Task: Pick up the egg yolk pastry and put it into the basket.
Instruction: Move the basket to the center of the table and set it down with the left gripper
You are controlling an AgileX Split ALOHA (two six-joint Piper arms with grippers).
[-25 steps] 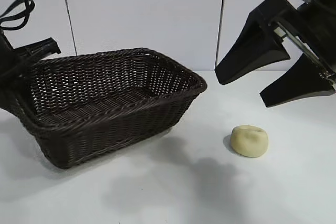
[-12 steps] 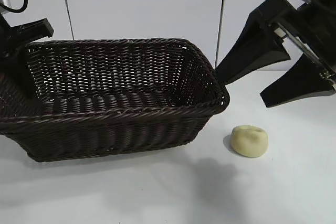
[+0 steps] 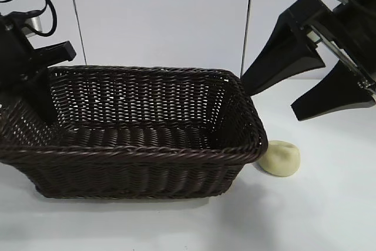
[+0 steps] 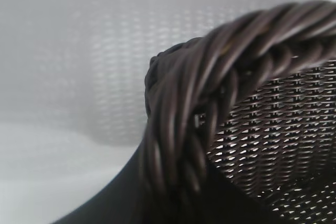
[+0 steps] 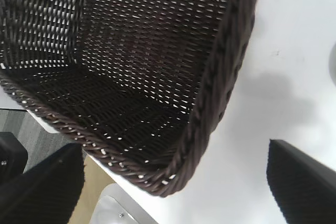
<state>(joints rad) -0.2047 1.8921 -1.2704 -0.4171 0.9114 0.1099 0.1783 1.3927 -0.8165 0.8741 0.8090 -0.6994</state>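
The large rectangular dark brown woven wicker basket (image 3: 141,133) is seen resting on the white table (image 3: 329,216), its long side facing the exterior camera and its braided rim running across most of the picture. At its left end the left gripper (image 3: 41,86) is set over the rim, one dark finger reaching down inside the end wall. In the left wrist view the braided rim (image 4: 210,108) fills the frame right against the camera, with a black finger (image 4: 121,198) below it; the rim appears to be pinched between the narrowly set fingers, though the actual contact is hidden by the weave.

The small pale yellow rounded egg yolk pastry (image 3: 281,158) is found on the table just beside the basket's right near corner, partly hidden behind the rim, so whether the two are touching cannot be told. It lies outside the basket.

The right gripper (image 3: 305,86) is held in the air above and behind the pastry, well clear of it, its two black fingers spread wide and angled downward towards the basket. In the right wrist view the same basket's corner (image 5: 173,177) is seen between the spread finger tips (image 5: 299,182).
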